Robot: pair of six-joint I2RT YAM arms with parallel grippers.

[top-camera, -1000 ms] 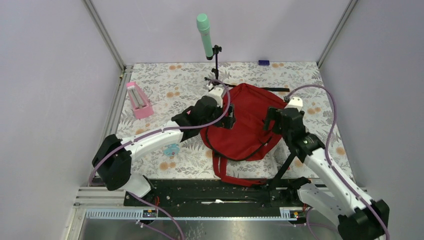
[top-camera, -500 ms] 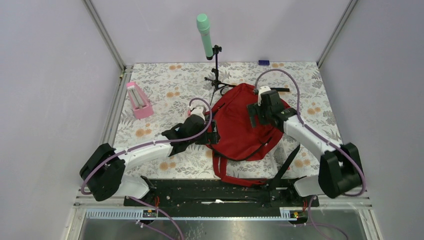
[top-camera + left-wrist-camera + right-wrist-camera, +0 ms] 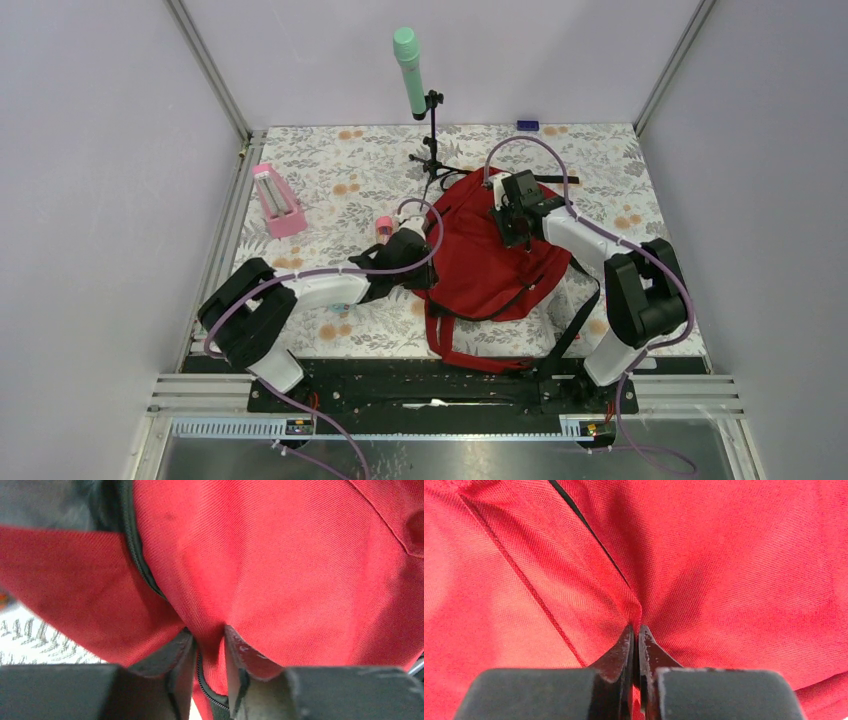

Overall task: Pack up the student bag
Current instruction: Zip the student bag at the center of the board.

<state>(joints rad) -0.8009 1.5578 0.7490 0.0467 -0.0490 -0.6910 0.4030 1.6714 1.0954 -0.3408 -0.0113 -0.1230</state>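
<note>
The student bag (image 3: 480,270) lies flat and slumped in the middle of the flowered bench (image 3: 330,170), its top toward the far side and its red shoulder straps (image 3: 455,350) looping toward the arms' bases. It looks limp and largely unfilled. The cloth sags and creases, so it will probably drape and fold rather than keep any shape when raised.

The left jaws sit at the bag's left edge, narrowed onto a raised fold of red fabric. The black zipper (image 3: 137,560) runs just beside the fold and down between the tips. The right jaws are on the upper right part of the bag, drawn almost together on a thin ridge of cloth beside a stitched seam (image 3: 524,585).

The weave looks matt and slightly coarse, so a pinch should hold without sliding, and nothing here seems fragile. The weakness is softness. A pinch in a single layer lifts only that layer, and the rest hangs and stretches. Holds close to the zipper line, one on each side of it, seem the best way to pull the mouth apart. The seams and zipper tape are the firmest places to grip. Whether the zipper is open where the left jaws hold cannot be told, though a dark gap shows beside it further up.
</note>
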